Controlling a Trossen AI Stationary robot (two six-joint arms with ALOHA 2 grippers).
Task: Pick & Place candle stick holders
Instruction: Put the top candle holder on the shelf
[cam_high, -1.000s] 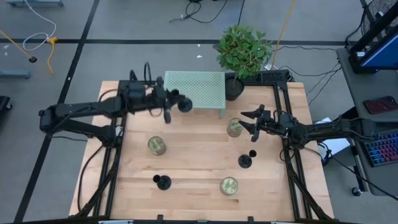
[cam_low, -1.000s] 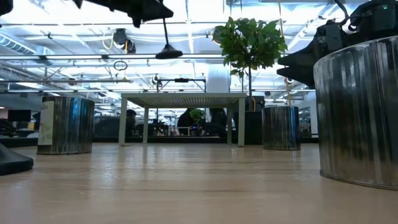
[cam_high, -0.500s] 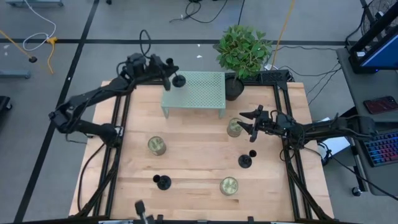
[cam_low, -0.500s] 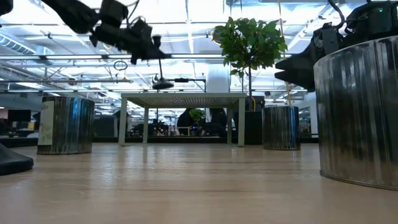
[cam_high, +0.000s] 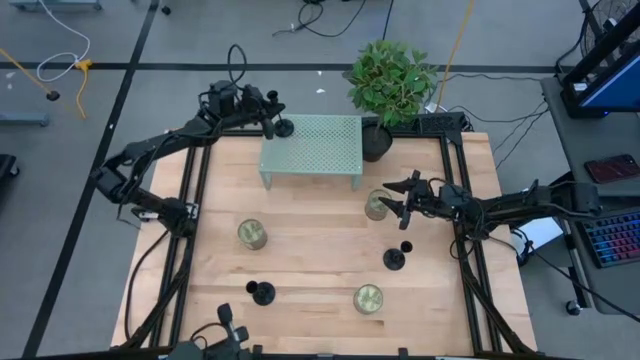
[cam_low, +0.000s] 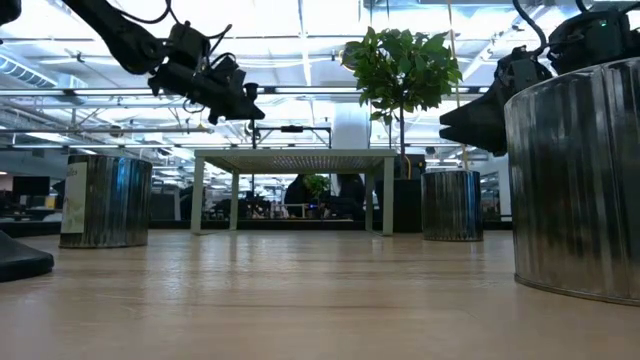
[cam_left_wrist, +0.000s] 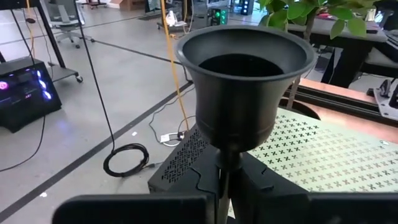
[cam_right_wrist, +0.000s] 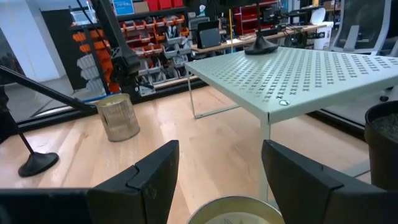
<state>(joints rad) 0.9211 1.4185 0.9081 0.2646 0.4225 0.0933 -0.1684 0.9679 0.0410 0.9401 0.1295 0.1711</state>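
Observation:
My left gripper (cam_high: 268, 118) is at the far left corner of the pale green perforated stand (cam_high: 312, 148), shut on a black candle stick holder (cam_high: 284, 127). The holder's cup (cam_left_wrist: 245, 81) fills the left wrist view. Its disc base (cam_right_wrist: 261, 48) shows on the stand's top in the right wrist view. My right gripper (cam_high: 397, 203) is open and empty, hovering beside a metal can (cam_high: 377, 205) at the table's right. Two more holders stand on their bases on the table, one at the right (cam_high: 395, 258) and one near the front (cam_high: 262, 293). My left gripper pinches the holder's thin stem (cam_left_wrist: 225, 163) just below the cup between its two fingers. The fingers come from the table's left and lie across the stem. The holder stands upright with its base on, or just above, the stand's far left corner.
Two more metal cans stand on the table, one at the left middle (cam_high: 252, 234) and one near the front (cam_high: 368, 298). A potted plant (cam_high: 390, 80) stands at the stand's far right. Bare wood lies between the cans and in front of the stand.
My left gripper has carried the holder from in front of the stand's left end toward the table's far edge, then down over the stand's far left corner. The holder has gone from hanging in the air to upright with its base at the stand's top.

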